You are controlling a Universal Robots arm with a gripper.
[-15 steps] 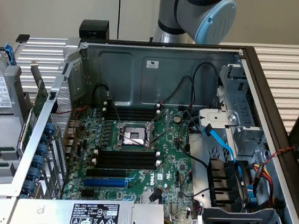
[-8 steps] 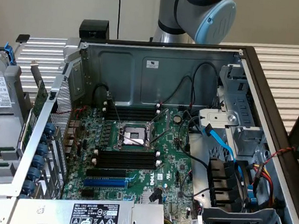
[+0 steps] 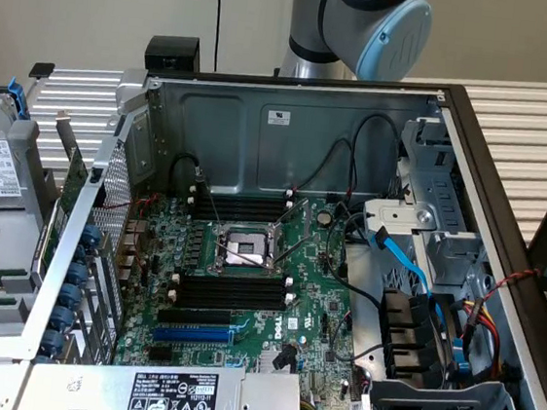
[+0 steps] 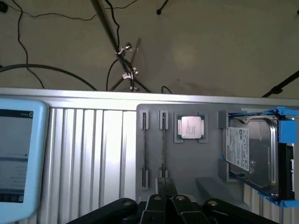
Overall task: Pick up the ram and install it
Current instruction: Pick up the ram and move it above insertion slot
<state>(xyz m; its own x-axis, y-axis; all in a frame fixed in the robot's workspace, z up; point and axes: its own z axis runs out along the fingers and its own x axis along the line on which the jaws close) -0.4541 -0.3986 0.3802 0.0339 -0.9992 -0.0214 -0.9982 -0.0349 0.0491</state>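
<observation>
The arm (image 3: pixel 317 19) is showing a smooth silver-grey tubular body, swelling into a bulky rounded joint housing. A light blue round cap (image 3: pixel 394 37) is covering the end of that joint, and a faint embossed mark is showing on its face. A darker band is ringing the column below the joint. The gripper (image 4: pixel 166 183) is presenting matte black linkage bars and two narrow dark fingers (image 4: pixel 161 186), with small round pivot pins (image 4: pixel 209 203) glinting pale at the knuckles.
</observation>
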